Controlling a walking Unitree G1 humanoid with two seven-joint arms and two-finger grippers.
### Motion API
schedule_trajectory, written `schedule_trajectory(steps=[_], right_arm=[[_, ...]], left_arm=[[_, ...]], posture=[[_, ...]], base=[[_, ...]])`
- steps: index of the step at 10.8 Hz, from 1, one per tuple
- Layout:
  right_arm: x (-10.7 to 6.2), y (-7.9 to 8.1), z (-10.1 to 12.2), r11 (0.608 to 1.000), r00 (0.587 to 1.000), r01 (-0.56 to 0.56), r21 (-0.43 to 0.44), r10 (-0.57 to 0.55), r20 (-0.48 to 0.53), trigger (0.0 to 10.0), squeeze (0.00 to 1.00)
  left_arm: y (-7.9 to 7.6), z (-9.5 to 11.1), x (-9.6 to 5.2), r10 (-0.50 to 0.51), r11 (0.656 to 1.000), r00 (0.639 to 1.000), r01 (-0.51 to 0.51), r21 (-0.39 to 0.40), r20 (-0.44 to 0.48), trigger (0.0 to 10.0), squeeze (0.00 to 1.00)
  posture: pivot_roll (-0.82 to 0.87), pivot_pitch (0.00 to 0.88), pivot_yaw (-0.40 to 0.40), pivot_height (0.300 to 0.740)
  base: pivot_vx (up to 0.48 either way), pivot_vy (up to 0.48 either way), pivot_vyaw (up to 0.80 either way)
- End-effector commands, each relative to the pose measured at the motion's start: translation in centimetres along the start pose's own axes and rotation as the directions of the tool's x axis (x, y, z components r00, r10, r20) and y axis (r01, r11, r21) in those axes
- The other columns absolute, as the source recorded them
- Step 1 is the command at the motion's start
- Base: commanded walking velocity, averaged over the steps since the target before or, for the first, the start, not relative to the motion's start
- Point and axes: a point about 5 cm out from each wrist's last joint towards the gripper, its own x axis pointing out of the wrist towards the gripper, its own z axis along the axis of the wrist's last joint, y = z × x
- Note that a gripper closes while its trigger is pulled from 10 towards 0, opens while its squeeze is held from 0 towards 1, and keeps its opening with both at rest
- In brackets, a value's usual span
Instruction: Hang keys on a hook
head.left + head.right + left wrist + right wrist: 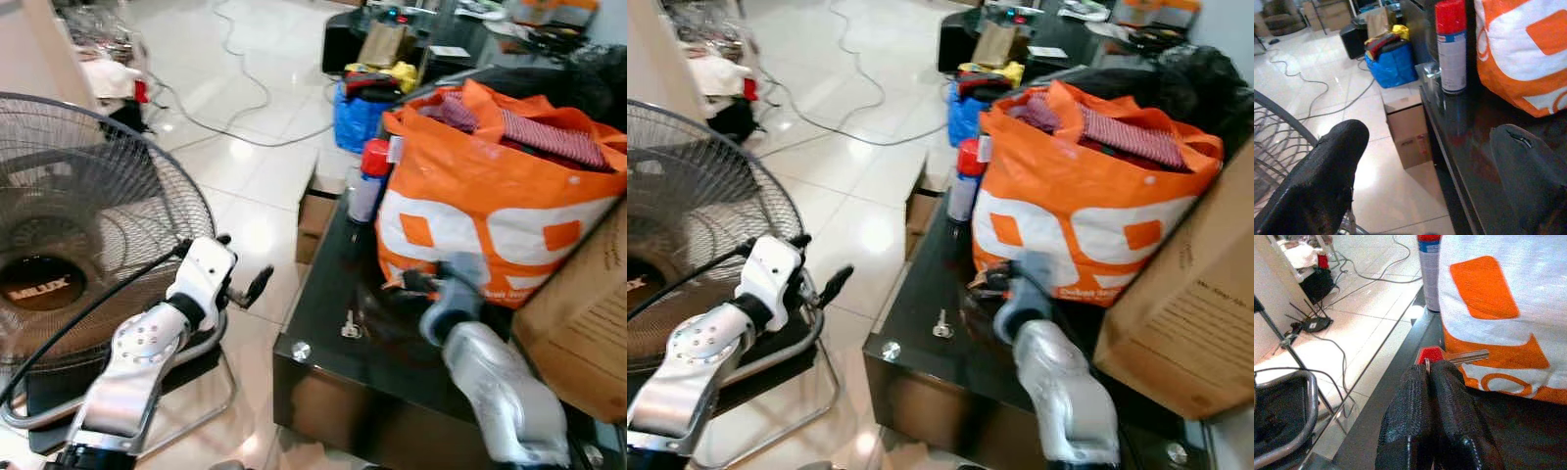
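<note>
My right gripper [1429,369] is shut on a key with a red head [1432,354]; the silver blade [1469,355] sticks out sideways in front of the orange bag. In the left eye view this gripper [413,283] hovers over the black glass table [323,304], close to the bag's lower left corner. A second small silver key [350,326] lies flat on the table near its front edge. My left gripper [253,286] is held up left of the table, beside the fan, open with nothing between its fingers [1327,176].
A big orange bag [490,196] stuffed with clothes and a cardboard box [578,313] fill the table's right side. A red-capped spray can [370,176] stands behind. A standing fan [59,245] is at left. A small box [315,211], blue bag [358,113] and cable [225,127] lie on the floor.
</note>
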Motion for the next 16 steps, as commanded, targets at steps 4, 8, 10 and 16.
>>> schedule_trajectory(steps=[4, 8, 10, 16], right_arm=[[3.0, 0.2, -2.9, 0.956, 0.987, -0.042, -0.289, -0.004, -0.158, 10.0, 0.00], [6.5, 0.8, -5.0, 0.971, 0.982, -0.024, -0.240, -0.022, -0.188, 10.0, 0.00], [7.0, 0.4, -6.0, 0.966, 0.979, 0.022, -0.259, -0.073, -0.190, 10.0, 0.00], [5.6, -2.4, -8.5, 0.954, 0.949, 0.078, -0.289, -0.160, -0.273, 10.0, 0.00]], left_arm=[[-2.6, -1.4, -0.1, -0.227, 0.974, 0.971, 0.228, 0.007, -0.070, 10.0, 0.00], [-4.0, -3.0, -1.0, -0.504, 0.858, 0.847, 0.513, 0.012, -0.170, 10.0, 0.00], [-3.8, -3.3, -1.5, -0.517, 0.849, 0.836, 0.528, 0.013, -0.184, 10.0, 0.00], [-3.5, -2.7, -2.0, -0.533, 0.842, 0.831, 0.539, -0.004, -0.163, 10.0, 0.00]], posture=[[0.00, 0.000, -0.057, 0.740], [0.00, 0.000, -0.073, 0.740], [0.00, 0.019, -0.064, 0.740], [-0.01, 0.045, -0.065, 0.740]], base=[[0.000, 0.000, 0.00], [0.000, 0.000, 0.00], [0.000, 0.000, 0.00], [0.000, 0.000, 0.00]])
